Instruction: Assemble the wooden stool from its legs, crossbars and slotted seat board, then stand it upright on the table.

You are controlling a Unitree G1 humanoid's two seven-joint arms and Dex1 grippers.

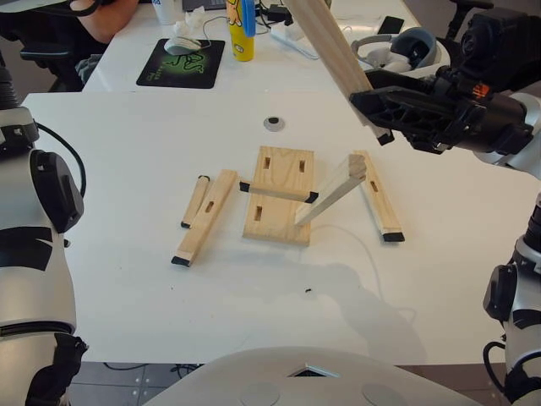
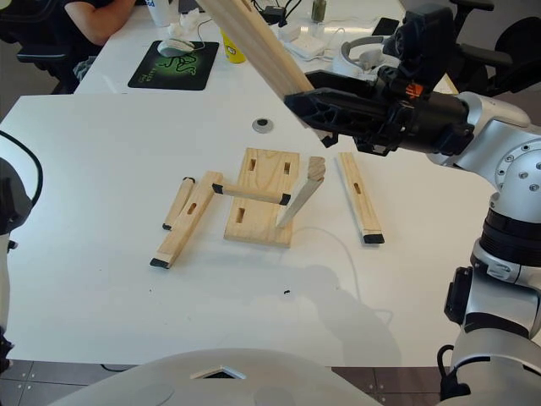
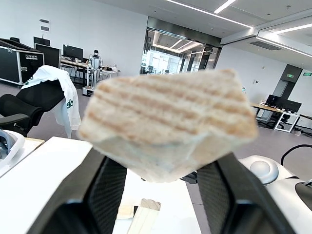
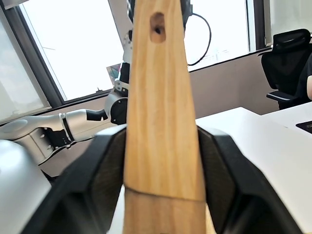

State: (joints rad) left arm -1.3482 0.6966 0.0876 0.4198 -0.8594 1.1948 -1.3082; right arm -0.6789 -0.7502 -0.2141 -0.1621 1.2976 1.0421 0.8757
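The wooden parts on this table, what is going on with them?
The right gripper holds a long wooden leg raised above the table. The left gripper is closed on the same leg, seen end on. The seat board lies flat, with one tilted leg rising from it and a crossbar lying across it. Other parts lie flat beside it, so assembly is unfinished.

The white surface (image 1: pixel 127 279) adjoins a second desk (image 1: pixel 118 59) carrying a black mouse pad (image 1: pixel 181 63). Beyond lies an open office with ceiling strip lights (image 3: pixel 229 6), glass partitions (image 3: pixel 178 58), black chairs (image 3: pixel 19 109) and large bright windows (image 4: pixel 73 44).
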